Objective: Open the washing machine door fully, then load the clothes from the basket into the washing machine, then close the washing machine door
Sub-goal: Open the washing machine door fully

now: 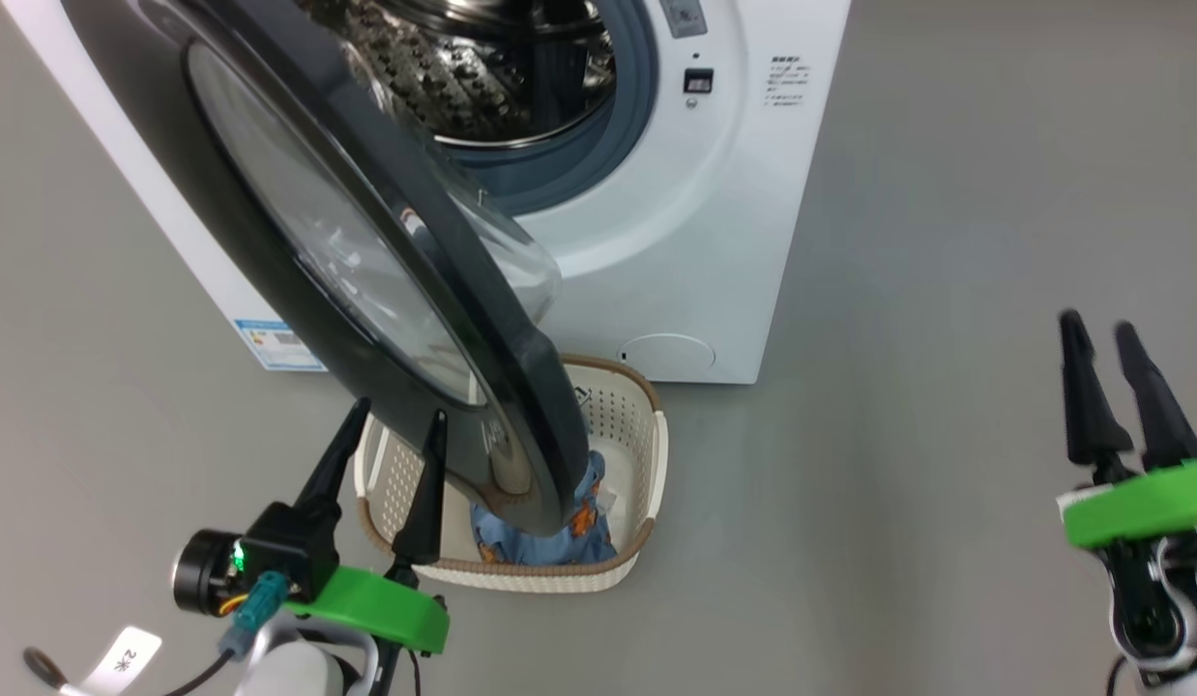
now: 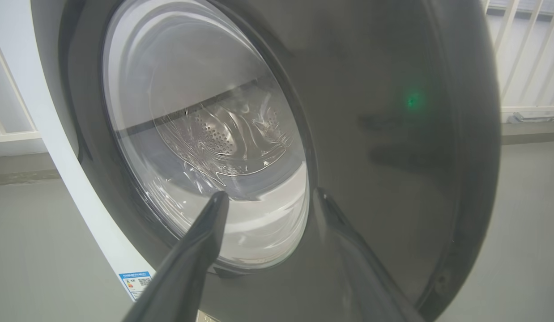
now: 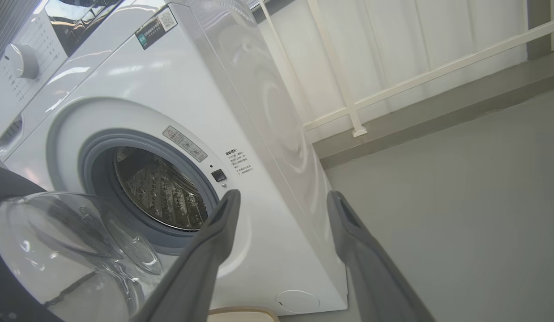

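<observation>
The white washing machine [image 1: 676, 242] stands at the top, its steel drum [image 1: 482, 77] exposed. Its door [image 1: 521, 387], black-rimmed with a clear glass bowl, is swung partway out and hangs over the basket [image 1: 623, 416]. The blue printed clothes [image 1: 584, 517] lie in the basket, partly hidden by the door's edge. My left gripper [image 1: 395, 416] is open, its tips close to the door's outer face [image 2: 384, 134], nothing between the fingers [image 2: 201, 241]. My right gripper [image 1: 1099, 327] is open at the lower right, well clear of the machine [image 3: 178, 80], over bare floor.
Grey floor surrounds the machine and basket. A blue label [image 1: 275, 343] marks the machine's lower left corner, a round cover [image 1: 666, 353] its lower front. A white railing [image 3: 348, 98] and wall stand behind the machine. A cable and tag [image 1: 125, 662] hang by my left wrist.
</observation>
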Available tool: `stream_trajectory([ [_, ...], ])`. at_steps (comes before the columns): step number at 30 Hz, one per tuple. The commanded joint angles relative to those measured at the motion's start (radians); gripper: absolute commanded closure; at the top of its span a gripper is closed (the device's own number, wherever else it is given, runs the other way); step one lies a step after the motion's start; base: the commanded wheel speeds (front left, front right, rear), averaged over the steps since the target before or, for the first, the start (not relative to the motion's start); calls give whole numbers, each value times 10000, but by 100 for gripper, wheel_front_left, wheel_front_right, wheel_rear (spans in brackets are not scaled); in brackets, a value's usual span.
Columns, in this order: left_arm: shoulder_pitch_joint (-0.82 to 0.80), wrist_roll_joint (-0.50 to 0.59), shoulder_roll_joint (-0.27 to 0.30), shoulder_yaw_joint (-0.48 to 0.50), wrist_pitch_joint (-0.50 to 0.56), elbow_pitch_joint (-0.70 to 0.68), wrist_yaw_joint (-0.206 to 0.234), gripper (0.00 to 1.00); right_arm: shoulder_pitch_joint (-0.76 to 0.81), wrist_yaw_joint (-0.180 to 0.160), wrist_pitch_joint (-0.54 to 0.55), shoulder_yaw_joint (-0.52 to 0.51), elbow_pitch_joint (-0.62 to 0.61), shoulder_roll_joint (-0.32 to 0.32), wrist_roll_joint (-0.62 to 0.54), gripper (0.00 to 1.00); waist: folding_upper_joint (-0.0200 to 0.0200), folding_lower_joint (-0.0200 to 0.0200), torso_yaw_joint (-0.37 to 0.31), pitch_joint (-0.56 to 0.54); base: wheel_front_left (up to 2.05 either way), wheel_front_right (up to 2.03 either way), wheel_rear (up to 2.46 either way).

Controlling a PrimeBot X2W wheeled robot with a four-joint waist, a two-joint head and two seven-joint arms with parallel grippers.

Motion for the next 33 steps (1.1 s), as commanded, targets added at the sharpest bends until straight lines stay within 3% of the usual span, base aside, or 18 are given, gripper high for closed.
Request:
stream_trajectory([
  [1, -5, 93, 172, 354, -65, -169, -70, 0, 127, 46, -135, 40, -244, -55, -261, 0, 0, 1, -111, -131, 0, 0, 0],
  [9, 301, 187, 181, 582, -65, -116, -255, 0, 1683, 46, -331, -1385, -813, 887, -3401, 0, 0, 1, -277, -479, 0, 0, 0],
  [17, 417, 267, 195, 772, -65, -105, -353, 0, 2899, 46, -240, -2348, -2020, 1893, -5602, 0, 0, 1, -415, -598, 0, 0, 0],
  [24, 423, 313, 191, 868, -65, -142, -418, 0, 3607, 46, -146, -2714, -2850, 2330, -6321, 0, 0, 1, -504, -560, 0, 0, 0],
  [33, 421, 347, 174, 873, -65, -121, -446, 0, 3732, 46, -46, -2750, -3085, 2432, -6483, 0, 0, 1, -624, -467, 0, 0, 0],
])
